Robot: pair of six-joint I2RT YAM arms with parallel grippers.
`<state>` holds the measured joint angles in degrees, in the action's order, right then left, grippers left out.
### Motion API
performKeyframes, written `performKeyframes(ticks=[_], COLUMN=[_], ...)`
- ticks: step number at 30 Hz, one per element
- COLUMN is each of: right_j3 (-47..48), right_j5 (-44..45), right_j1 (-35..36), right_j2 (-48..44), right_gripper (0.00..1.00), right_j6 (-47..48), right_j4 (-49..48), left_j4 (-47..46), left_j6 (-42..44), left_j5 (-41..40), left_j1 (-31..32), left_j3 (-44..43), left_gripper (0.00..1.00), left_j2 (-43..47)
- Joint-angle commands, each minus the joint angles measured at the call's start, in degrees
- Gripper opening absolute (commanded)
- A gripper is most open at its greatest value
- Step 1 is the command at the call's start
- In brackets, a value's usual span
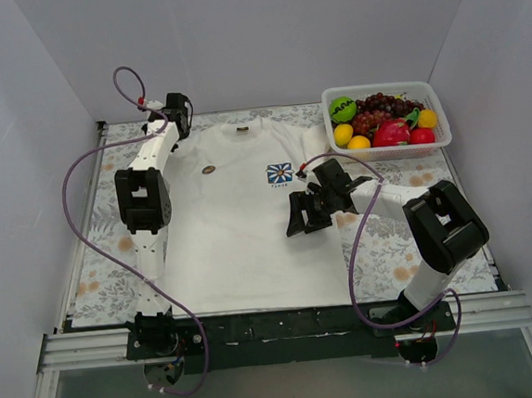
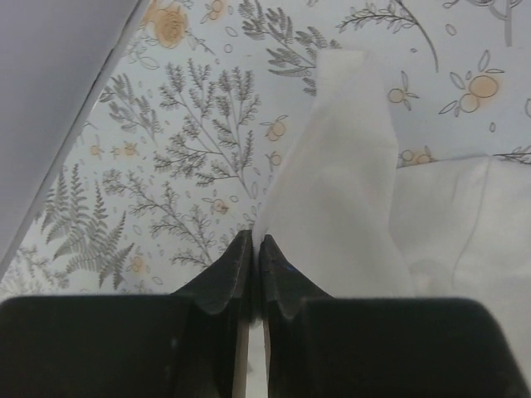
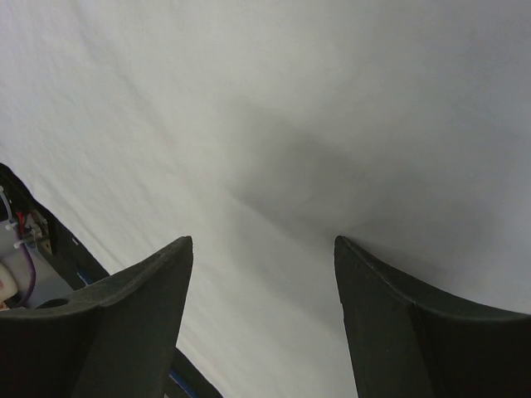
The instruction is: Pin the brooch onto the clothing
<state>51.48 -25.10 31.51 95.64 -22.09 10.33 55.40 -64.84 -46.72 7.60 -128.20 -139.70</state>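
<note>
- Two black fingers of the left gripper (image 2: 255, 249) are pressed together on a pinch of the T-shirt (image 2: 348, 191), at its sleeve edge near the far left of the table. The cloth rises from the tips in a soft, tapering fold.
- Both fingers of the right gripper (image 3: 263, 249) stand well apart with nothing between them, hovering over plain white fabric near the shirt's middle.
- One small, dark, round disc, the brooch (image 1: 208, 169), lies on the shirt's chest between the pinched sleeve and the flower print (image 1: 280, 173). Neither gripper touches it.
- Step in hand, as I judge it: anchoring or tensioning the garment. A shallow pinch and a gentle outward pull should flatten the chest without dragging the disc. The right arm is free to fetch the disc.
- Materials: the shirt is thin, limp cloth that wrinkles easily and probably slides over the smooth, leaf-printed tablecloth (image 2: 191, 149). The disc looks hard and flat, and is small enough to need a careful fingertip approach.
- Well apart, at the far right corner, sits a white mesh basket (image 1: 392, 153) of glossy fruit.
</note>
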Motion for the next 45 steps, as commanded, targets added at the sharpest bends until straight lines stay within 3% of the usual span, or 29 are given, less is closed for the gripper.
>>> performKeyframes(ticks=[1,6,11,14,18,21,24,28,29,32,39,44,45], right_j3=[0.28,0.28,0.11,0.19,0.81,1.86,2.83,3.88,4.76,6.87,17.84,34.45,35.78], right_j5=[-0.83,-0.91,-0.56,-0.39,0.14,0.93,1.63,2.42,2.51,2.95,7.25,17.62,18.68], right_j1=[-0.04,-0.04,-0.04,-0.04,0.05,-0.04,-0.04,-0.13,-0.22,-1.18,-5.57,-5.49,-5.4], right_j2=[0.6,0.43,-0.1,-0.27,-0.54,-0.36,-0.89,-1.94,-2.29,-2.47,0.6,8.59,9.65], right_gripper=[0.76,0.76,0.76,0.76,0.76,0.76,0.76,0.76,0.77,0.77,0.76,0.72,0.66], right_j6=[0.82,0.99,1.17,1.43,2.22,2.66,2.84,2.75,2.75,2.93,3.98,5.56,5.91], right_j4=[-0.13,0.22,0.48,0.66,1.53,2.41,2.86,2.68,2.51,2.5,2.76,9.62,9.97], left_j4=[4.63,6.83,8.15,8.32,5.7,0.95,-1.52,-3.98,-4.85,-5.47,-7.93,-10.92,-11.01], left_j6=[-1.6,-2.84,-3.19,-2.84,-1.09,0.76,1.03,0.94,0.94,0.42,-1.6,-2.04,-2.13], left_j5=[-6.45,-7.68,-9.36,-8.57,-5.76,0.04,6.89,15.5,18.65,23.59,31.07,35.03,35.29], left_j1=[-0.39,-0.48,-0.48,-0.48,-0.48,-0.48,-0.48,-0.04,0.14,0.58,0.93,1.81,1.81], left_j3=[2.86,4.19,4.28,3.93,4.36,5.68,5.33,4.8,4.8,4.54,9.98,15.34,15.61], left_gripper=[0.05,0.11,0.26,0.43,0.74,0.81,0.76,0.45,0.25,0.03,0.0,0.0,0.0], left_j2=[7.77,8.22,7.95,8.56,11.02,13.22,13.75,12.88,12.61,10.77,10.06,10.5,10.24])
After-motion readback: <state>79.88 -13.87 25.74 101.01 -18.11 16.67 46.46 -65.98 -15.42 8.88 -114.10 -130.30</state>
